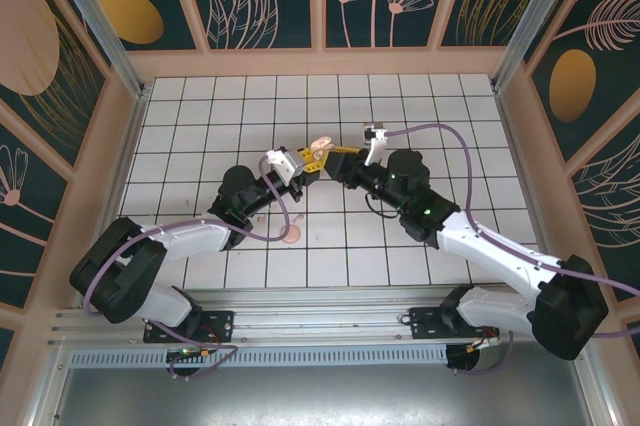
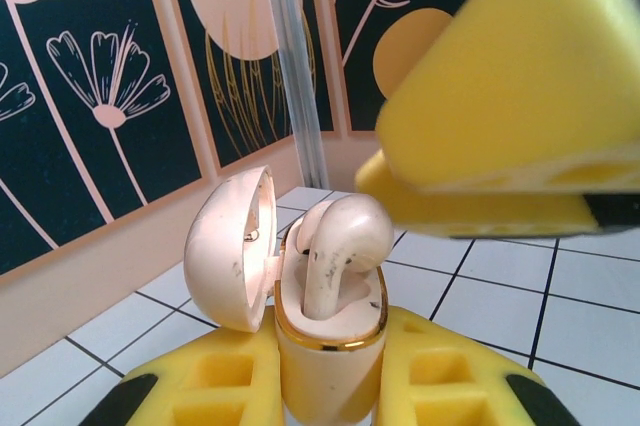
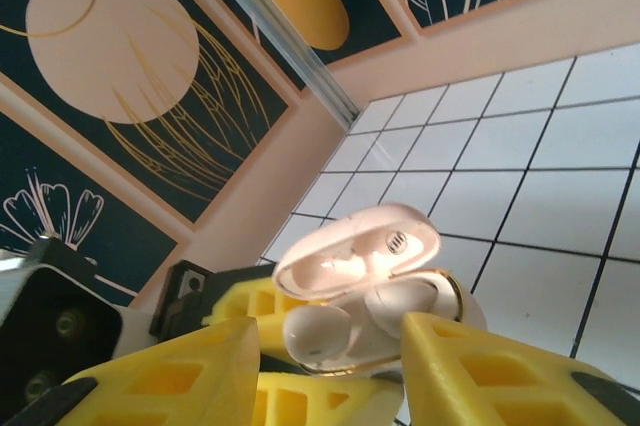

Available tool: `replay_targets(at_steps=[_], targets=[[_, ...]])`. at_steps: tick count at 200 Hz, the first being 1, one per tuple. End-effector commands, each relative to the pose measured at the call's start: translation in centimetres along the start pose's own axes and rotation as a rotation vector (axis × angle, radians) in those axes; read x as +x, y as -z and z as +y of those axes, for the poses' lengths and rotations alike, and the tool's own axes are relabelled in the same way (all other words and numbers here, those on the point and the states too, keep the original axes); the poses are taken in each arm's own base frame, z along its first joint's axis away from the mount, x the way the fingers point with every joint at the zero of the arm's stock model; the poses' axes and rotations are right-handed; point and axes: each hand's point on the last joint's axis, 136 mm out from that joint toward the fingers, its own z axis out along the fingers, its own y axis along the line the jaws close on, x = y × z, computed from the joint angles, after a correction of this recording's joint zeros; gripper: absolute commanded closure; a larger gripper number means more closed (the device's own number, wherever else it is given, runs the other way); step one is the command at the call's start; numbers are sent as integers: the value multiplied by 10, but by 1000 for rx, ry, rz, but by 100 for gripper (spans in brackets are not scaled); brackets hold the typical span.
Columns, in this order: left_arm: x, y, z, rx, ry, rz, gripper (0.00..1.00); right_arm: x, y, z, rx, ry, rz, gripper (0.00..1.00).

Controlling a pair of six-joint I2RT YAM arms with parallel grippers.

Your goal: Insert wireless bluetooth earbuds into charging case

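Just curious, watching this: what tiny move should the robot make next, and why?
Probably the right gripper should nudge the taller earbud down. It stands well above the gold rim of the charging case, which the left gripper grips with its lid open.

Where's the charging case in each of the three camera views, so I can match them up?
Top external: the charging case is near the picture's centre, where the two arms meet, at the tip of the left gripper.
Left wrist: the case is bottom centre, clamped between yellow fingers, lid open to the left.
Right wrist: the case is lower centre, lid open.
Shared landmark: the white tiled floor.
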Motion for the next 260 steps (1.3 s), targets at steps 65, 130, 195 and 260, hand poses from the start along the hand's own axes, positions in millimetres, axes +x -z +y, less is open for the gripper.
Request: replay_targets(at_steps=[65,130,195,260], targets=[[-30,0,-4,17,-37,-89,89,-37,2,30,-95,18,6,74],[-31,-1,-3,19,-39,-89,89,-25,-10,28,-109,4,64,81],[-34,-1,-3,20,-40,-95,89,-6,-18,13,-73,-16,116,84],[-37,0,-3,19,-48,-101,89,10,-21,-7,10,-13,158,87]])
